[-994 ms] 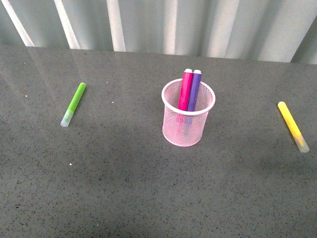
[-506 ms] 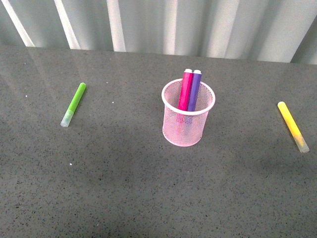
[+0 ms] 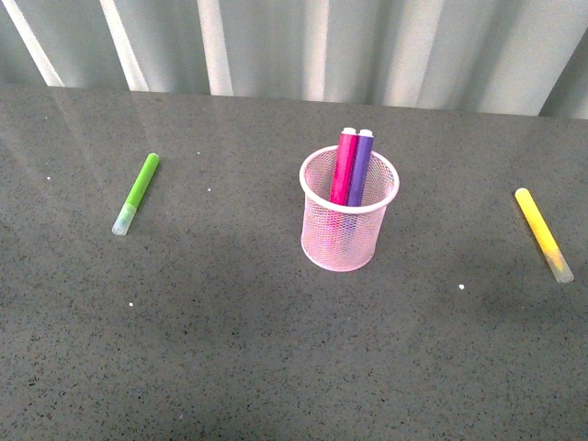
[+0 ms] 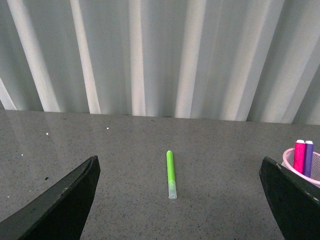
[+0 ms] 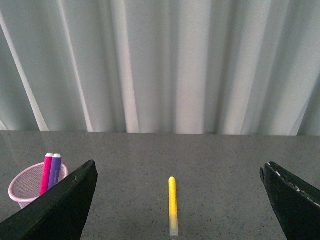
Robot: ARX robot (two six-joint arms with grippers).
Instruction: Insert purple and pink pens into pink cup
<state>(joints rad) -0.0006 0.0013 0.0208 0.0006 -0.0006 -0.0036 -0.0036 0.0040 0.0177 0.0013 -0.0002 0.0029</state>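
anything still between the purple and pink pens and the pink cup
Nothing visible does. The pink pen and purple pen already stand side by side inside the pink cup, leaning on its far rim. Only the green marker and yellow marker lie outside.

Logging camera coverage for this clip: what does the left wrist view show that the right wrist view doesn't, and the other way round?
Only the left wrist view shows the lime-green marker lying on the table, framed by the open left gripper. Only the right wrist view shows the yellow marker, between the open right gripper fingers. Both show the pink cup holding the pink pen and purple pen, plus the curtain.
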